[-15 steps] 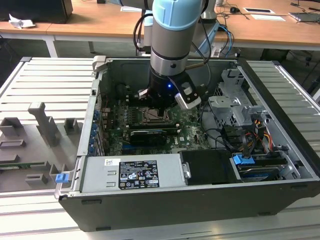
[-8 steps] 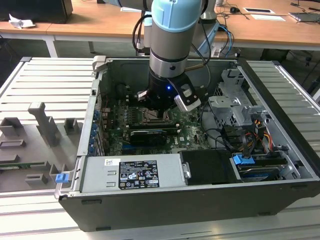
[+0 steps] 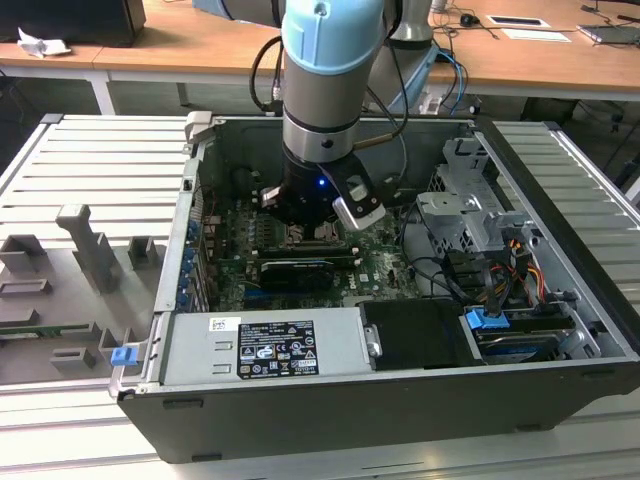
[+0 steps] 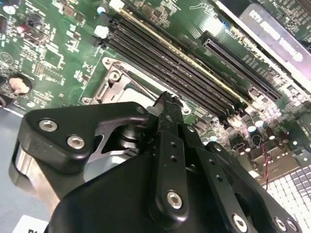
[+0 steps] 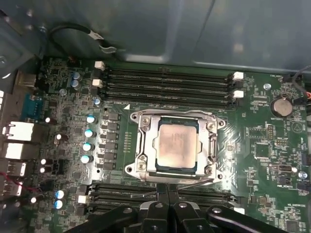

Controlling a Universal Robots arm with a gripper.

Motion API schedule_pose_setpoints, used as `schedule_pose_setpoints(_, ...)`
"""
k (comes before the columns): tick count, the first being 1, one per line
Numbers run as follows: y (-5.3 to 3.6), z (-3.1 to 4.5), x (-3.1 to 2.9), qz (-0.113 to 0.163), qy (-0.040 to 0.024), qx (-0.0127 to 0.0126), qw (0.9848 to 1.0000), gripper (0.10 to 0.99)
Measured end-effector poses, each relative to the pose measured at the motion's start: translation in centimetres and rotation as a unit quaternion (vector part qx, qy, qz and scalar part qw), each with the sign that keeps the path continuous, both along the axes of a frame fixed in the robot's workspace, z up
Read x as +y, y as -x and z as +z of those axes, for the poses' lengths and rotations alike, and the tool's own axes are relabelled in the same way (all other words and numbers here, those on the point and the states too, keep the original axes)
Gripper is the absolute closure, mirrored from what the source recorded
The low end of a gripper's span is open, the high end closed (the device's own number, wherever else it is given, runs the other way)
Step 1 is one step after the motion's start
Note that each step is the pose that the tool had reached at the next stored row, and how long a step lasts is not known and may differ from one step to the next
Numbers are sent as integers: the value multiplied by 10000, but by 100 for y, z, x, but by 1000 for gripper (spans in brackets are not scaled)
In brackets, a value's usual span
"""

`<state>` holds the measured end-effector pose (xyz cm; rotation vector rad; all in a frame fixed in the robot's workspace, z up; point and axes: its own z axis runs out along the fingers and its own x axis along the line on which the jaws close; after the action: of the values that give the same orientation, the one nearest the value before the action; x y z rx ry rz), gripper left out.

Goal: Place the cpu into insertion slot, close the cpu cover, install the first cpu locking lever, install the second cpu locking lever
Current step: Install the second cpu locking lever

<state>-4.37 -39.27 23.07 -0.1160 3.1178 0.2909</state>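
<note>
First wrist view is showing the cpu (image 5: 177,148) lying flat in the insertion slot (image 5: 156,171), with the cpu cover (image 5: 146,145) folded down around it so the dull metal top is looking out through the cut-out. The chip is reading as light, stiff and fragile, not a thing to be pinched now that it is seated; the cover is thin springy sheet metal, best pressed on its frame edge rather than its centre. A thin wire locking lever (image 5: 192,183) is running along the socket edge nearest the claw (image 5: 165,206), and it is likely stiff under spring load and slippery, so the hold belongs on its bent end. The claw's two fingertips are sitting pressed together with no gap and nothing between them, their tip hovering right at that lever; in the second wrist view the claw (image 4: 167,104) is poking at the same socket edge. Around the socket, the green motherboard (image 5: 257,145) is crowded with memory slots (image 5: 167,90) on both sides and capacitors just beside it. In the exterior view the arm is reaching down into the open computer case (image 3: 560,270), which is lying on a slatted metal table (image 3: 90,170), with desks beyond.
</note>
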Motion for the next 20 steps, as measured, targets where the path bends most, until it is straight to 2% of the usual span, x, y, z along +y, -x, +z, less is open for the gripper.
schedule_pose_setpoints(4,5,-85,0,2,-12,0,10000,980)
schedule_pose_setpoints(8,5,-107,-1,4,-47,1,10000,980)
schedule_pose_setpoints(9,5,-110,0,3,-66,0,10000,980)
schedule_pose_setpoints(12,6,-115,-7,4,-178,0,9998,980)
schedule_pose_setpoints(13,6,-116,-10,4,-233,0,9997,980)
schedule_pose_setpoints(16,23,-116,-37,3,-310,0,9995,980)
schedule_pose_setpoints(20,99,-116,-66,4,-323,-3,9995,980)
